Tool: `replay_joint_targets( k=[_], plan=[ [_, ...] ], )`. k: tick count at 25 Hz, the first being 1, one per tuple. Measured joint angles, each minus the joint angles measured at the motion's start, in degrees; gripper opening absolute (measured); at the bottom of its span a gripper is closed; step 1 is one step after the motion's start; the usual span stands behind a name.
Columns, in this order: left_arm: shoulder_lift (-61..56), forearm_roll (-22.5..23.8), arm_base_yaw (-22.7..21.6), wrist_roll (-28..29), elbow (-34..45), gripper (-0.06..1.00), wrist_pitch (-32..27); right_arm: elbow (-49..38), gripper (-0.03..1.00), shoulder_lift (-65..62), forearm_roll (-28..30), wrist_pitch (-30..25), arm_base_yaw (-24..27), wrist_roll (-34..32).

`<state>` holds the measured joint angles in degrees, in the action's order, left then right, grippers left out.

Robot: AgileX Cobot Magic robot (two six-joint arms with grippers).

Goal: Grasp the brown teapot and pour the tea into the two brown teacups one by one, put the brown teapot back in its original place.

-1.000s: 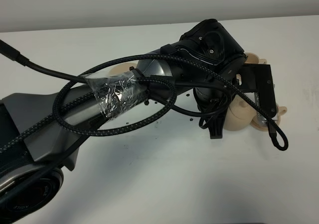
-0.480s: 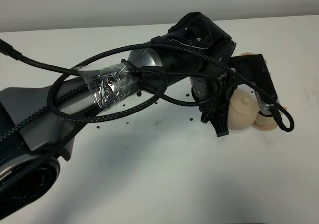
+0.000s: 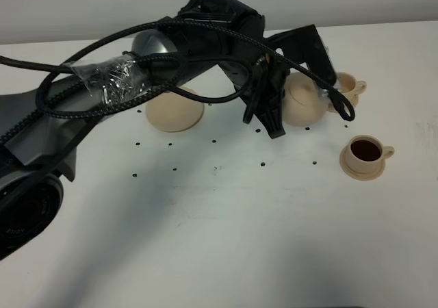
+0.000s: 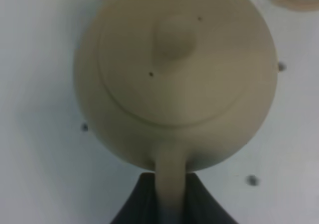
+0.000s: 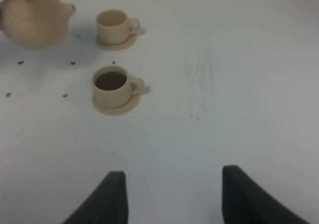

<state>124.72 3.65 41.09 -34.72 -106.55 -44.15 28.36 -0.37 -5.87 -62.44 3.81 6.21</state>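
Note:
My left gripper (image 3: 279, 113) is shut on the loop handle of the brown teapot (image 3: 300, 101), which it holds about level, just left of the far teacup (image 3: 348, 85). In the left wrist view the teapot (image 4: 174, 74) is seen from above, lid on, with its handle between my dark fingers (image 4: 134, 206). The near teacup (image 3: 366, 150) stands on its saucer and holds dark tea. The far teacup (image 5: 113, 26) looks empty and the near one (image 5: 112, 83) full. The wide tan saucer (image 3: 174, 109) lies bare at the left. My right gripper (image 5: 172, 186) is open and empty.
The white table (image 3: 226, 239) has small dark dots across its middle. The left arm and its cables (image 3: 137, 82) stretch from the front left over the wide saucer. The right arm is out of the exterior high view.
My left arm has swung the teapot away from the near teacup, back and to the left, beside the far teacup. The near teacup now shows, filled with tea.

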Motion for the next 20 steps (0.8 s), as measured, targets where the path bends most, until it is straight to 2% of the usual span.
replay_joint_targets(
  k=[8, 17, 20],
  plan=[
    [0.54, -0.34, -4.32, -7.45, 0.00, 0.13, 7.98, 0.00, 0.42, 0.00, 0.00, 0.00, 0.00, 0.00],
    [5.59, -1.30, -4.55, -17.09, 0.00, 0.13, 16.42, 0.00, 0.42, 0.00, 0.00, 0.00, 0.00, 0.00],
    [5.74, -1.30, -4.78, -18.68, 0.00, 0.13, 19.32, 0.00, 0.42, 0.00, 0.00, 0.00, 0.00, 0.00]
  ],
)
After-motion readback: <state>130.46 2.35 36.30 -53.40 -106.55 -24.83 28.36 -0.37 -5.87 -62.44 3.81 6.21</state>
